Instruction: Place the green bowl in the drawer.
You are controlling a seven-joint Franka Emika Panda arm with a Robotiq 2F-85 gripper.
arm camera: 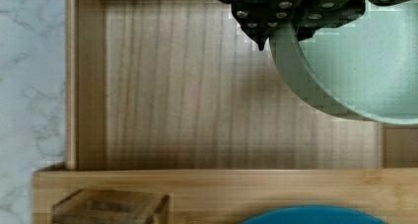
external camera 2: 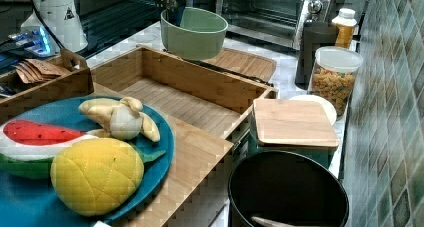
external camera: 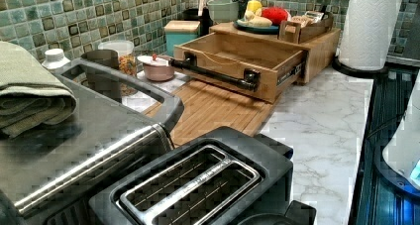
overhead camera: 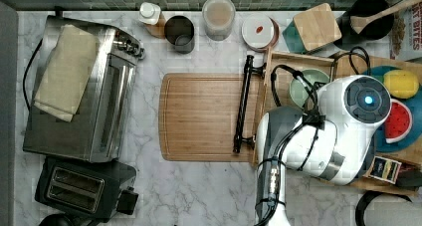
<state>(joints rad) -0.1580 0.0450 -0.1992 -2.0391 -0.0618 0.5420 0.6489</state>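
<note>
Marble counter (overhead camera: 199, 196) carries the open drawer (external camera 2: 165, 99) with its black bar handle (overhead camera: 243, 104) over the grooved cutting board (overhead camera: 204, 116). Nearest the wrist camera, the jaws (arm camera: 276, 24) are closed on the rim of the green bowl (external camera 2: 194, 32): one finger sits outside the wall, the other inside.

In the right view the bowl hangs upright, mouth up, clear above the drawer's front rim and not touching any wood. In the top view it lies over the drawer's 12 o'clock half, at about 10 o'clock from the white wrist housing (overhead camera: 348, 126). The wrist view shows bare drawer floor directly below and beside the bowl.

Governing relation: bowl above floor, rims all round. The remaining move is judged a straight descent, then release. Beyond the drawer sits the blue plate (external camera 2: 160, 137) of fruit.
</note>
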